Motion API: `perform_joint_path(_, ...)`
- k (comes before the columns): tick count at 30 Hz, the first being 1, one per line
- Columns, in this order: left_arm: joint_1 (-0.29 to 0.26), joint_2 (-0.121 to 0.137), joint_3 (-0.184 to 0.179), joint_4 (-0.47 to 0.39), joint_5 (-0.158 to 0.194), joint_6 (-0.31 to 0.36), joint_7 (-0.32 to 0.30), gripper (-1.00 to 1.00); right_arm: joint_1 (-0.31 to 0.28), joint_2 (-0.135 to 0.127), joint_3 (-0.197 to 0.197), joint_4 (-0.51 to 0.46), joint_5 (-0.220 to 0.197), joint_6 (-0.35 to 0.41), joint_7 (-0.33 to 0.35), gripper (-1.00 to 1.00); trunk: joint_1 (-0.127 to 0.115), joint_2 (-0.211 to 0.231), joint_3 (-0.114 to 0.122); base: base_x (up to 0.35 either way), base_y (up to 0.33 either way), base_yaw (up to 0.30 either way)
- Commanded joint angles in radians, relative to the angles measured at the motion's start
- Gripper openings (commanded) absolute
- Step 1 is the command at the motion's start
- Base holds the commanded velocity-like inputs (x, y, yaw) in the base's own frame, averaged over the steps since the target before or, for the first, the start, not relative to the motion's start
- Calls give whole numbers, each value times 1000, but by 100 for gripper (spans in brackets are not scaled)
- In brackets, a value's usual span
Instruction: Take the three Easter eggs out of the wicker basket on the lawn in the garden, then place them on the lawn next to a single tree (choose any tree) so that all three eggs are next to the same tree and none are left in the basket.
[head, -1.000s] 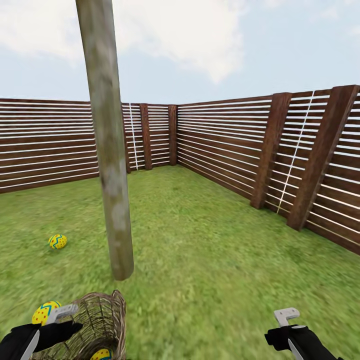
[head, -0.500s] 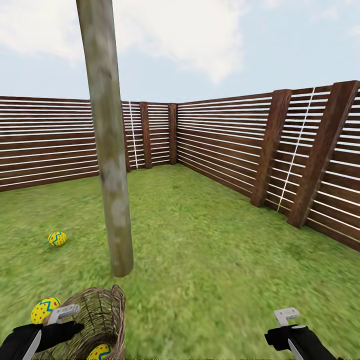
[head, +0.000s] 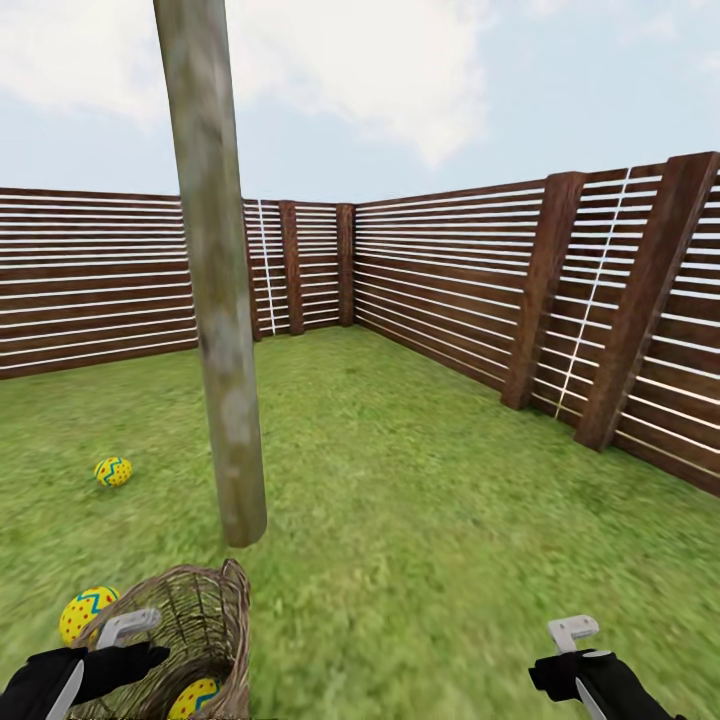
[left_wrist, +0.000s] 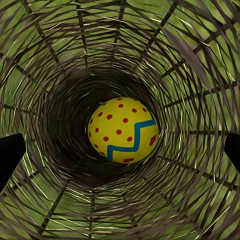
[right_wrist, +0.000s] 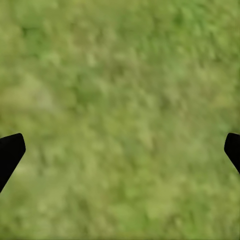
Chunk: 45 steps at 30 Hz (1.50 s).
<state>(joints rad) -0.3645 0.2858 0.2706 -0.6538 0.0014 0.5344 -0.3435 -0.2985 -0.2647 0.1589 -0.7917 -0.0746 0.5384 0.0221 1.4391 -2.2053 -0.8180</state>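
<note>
My left gripper (left_wrist: 120, 150) hangs wide open right over the basket (head: 205, 625), one egg (left_wrist: 123, 130) down inside. Another egg (head: 86, 612) sits just beside the basket, a third (head: 113, 471) near the tree (head: 222, 330). Right gripper (right_wrist: 120, 152) open above grass (head: 420, 520).

My left arm (head: 60, 675) reaches in low at my left, its jaws spread wide, one dark fingertip (left_wrist: 10, 156) at each edge of the left wrist view. My right arm (head: 600, 685) sits low at my right, held forward. Its jaws are spread wide too, a dark fingertip (right_wrist: 10, 152) at each side of the right wrist view, gripping nothing.
</note>
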Motion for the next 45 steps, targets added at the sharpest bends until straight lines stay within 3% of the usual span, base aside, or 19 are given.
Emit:
perform_joint_path(1, -1, -1, 4, -1, 0, 7, -5, 100, -1, -1, 4, -1, -7, 5, -2, 100, 4, -8, -4, 0, 0, 0)
perform_joint_path(37, -1, -21, 2, 1, -3, 7, -2, 100, -1, -1, 4, -1, -6, 3, -2, 100, 142, -260, -117, 0, 0, 0)
perform_joint_path(45, -1, -22, 3, 0, -3, 5, -4, 100, -1, -1, 4, -1, -6, 3, -2, 100, 142, -260, -117, 44, 0, 0)
